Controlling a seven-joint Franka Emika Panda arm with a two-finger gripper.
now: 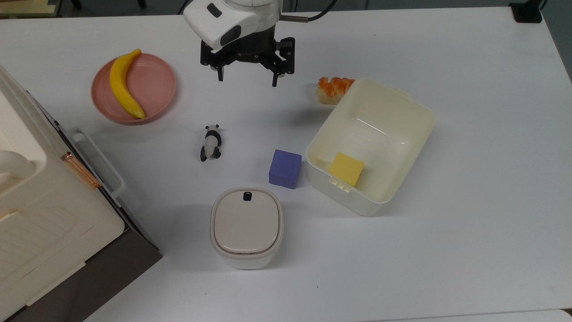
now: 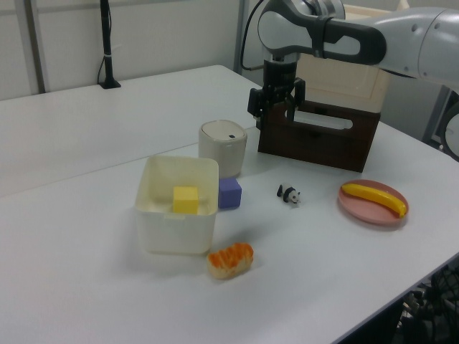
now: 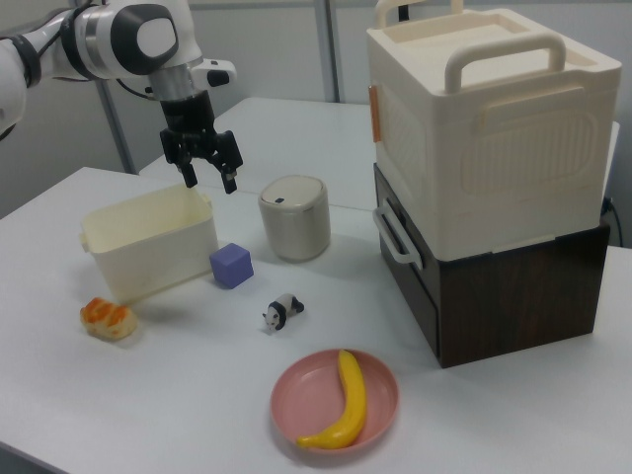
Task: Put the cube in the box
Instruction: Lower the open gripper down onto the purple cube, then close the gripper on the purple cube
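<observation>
On the table: one cube, one box
In the box: one yellow block
Claw: released, above the table

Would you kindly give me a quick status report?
Gripper open, empty, raised. Cube on table beside box. Yellow block already inside; path clear.

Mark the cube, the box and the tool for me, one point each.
cube (image 1: pixel 286 164): top view, middle of its top face.
box (image 1: pixel 404 100): top view, bare cream rim on the far side.
tool (image 1: pixel 247 82): top view, midway between its two open fingertips, above the table.
</observation>
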